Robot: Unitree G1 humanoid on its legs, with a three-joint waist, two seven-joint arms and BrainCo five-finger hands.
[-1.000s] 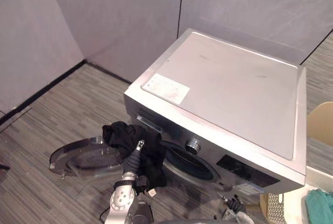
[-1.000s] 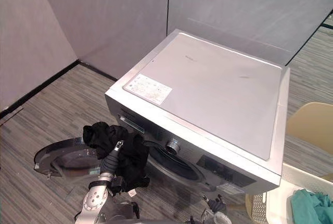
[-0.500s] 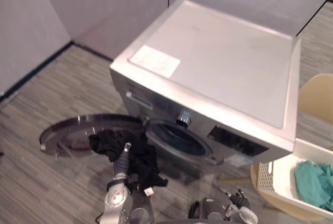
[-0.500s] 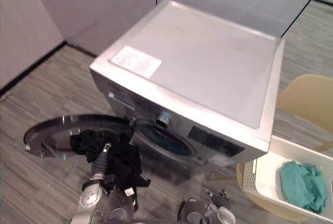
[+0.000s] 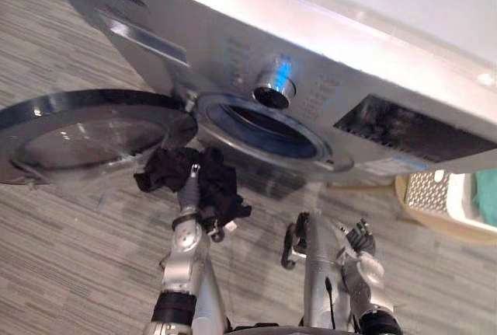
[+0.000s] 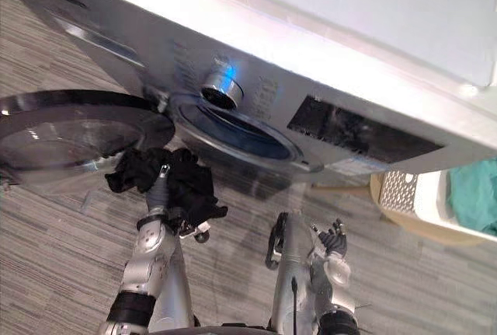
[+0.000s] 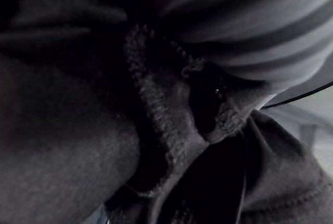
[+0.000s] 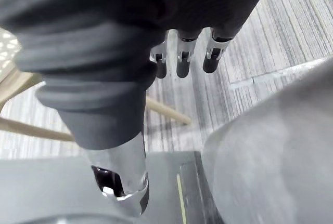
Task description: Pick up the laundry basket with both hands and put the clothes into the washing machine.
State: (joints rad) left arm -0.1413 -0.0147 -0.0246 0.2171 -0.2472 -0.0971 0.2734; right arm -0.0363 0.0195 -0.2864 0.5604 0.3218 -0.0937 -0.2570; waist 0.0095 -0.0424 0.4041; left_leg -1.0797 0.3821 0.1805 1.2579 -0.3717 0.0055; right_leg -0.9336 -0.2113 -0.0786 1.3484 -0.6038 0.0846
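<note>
Since half a second ago the camera has dipped low and close to the front of the washing machine [image 5: 233,32]. The machine itself has not moved, and the black garment [image 5: 221,187] now shows just short of the drum.

The left hand [image 5: 189,189] is raised with the garment bunched around it. One silver finger shows against the cloth and the rest are buried, so I cannot tell how the fingers are set. Just beyond those fingers and slightly to their right is the round drum opening [image 5: 268,129]. The glass door [image 5: 85,129] is swung wide to their left, leaving the way in clear. The hand seems held there so the garment can be pushed straight into the drum.

The right hand [image 5: 359,235] hangs low, well to the right of the left fingers. Its fingers [image 8: 182,60] are straight, apart and empty, probably kept out of the way.

Farther right of that hand, a white laundry basket [image 6: 404,191] sits on a beige chair beside the machine. A teal garment [image 6: 470,195] is still inside it, so loading looks unfinished.

The floor [image 5: 70,257] is grey with fine stripes.
</note>
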